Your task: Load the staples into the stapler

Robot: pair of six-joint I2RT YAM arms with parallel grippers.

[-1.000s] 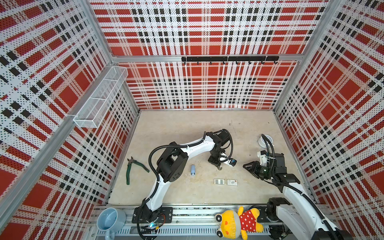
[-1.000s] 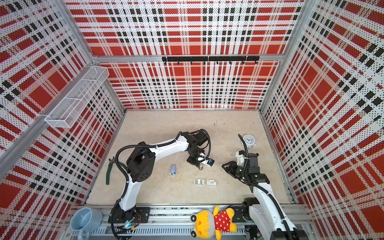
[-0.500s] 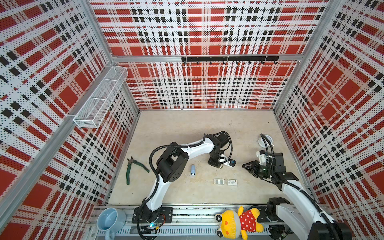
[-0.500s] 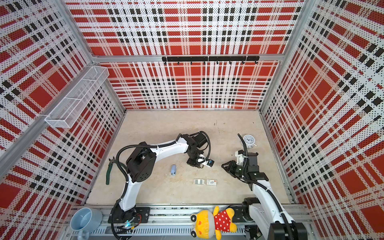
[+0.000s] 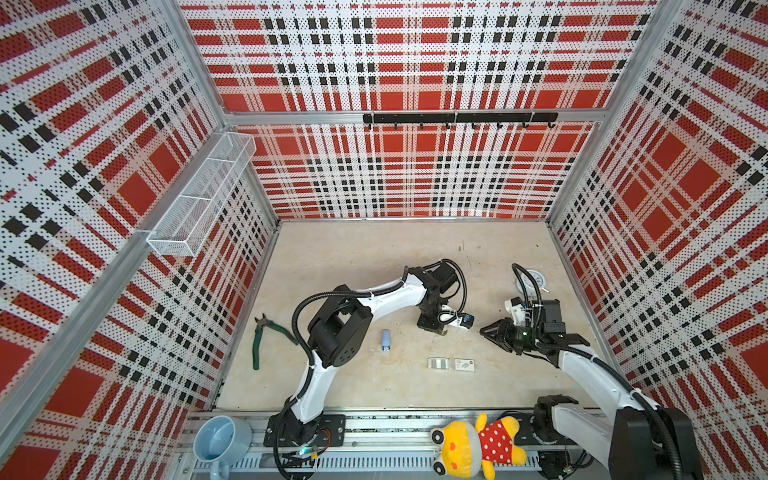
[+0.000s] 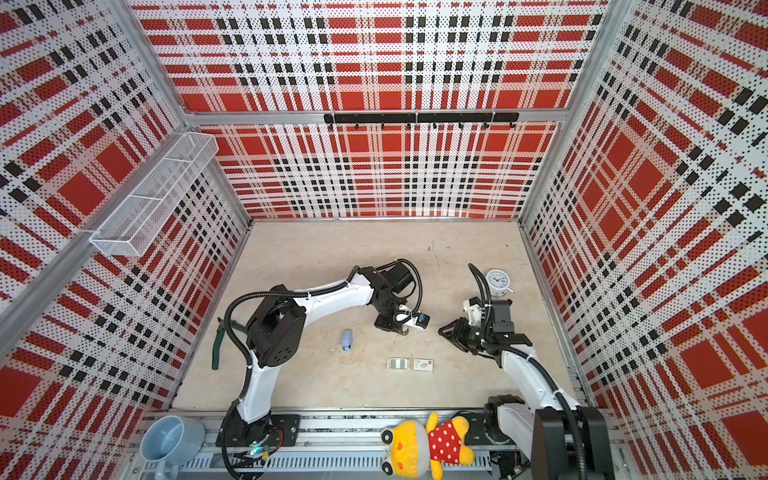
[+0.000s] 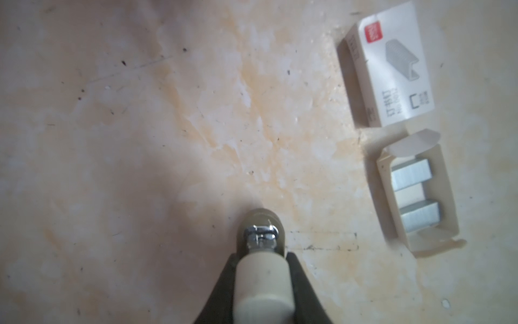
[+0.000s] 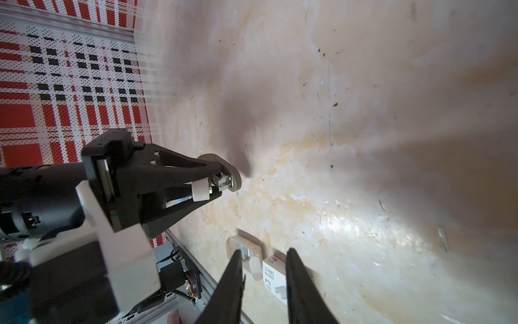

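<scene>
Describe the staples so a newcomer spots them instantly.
On the beige table, near the middle of its front edge, two small white card pieces lie side by side. The staples are the silver-grey blocks in the open tray, on the left arm's side; the neighbouring sleeve is printed, with a red mark.

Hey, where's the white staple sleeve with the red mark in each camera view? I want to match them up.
Top view: sleeve at the table's front middle, right of the tray.
Top view: same spot, right of the tray.
Left wrist: end to end with the tray, red mark on the far end.
Right wrist: seen beyond and between the open right gripper's fingers.
Shared landmark: the tray, next to it in every view.
</scene>
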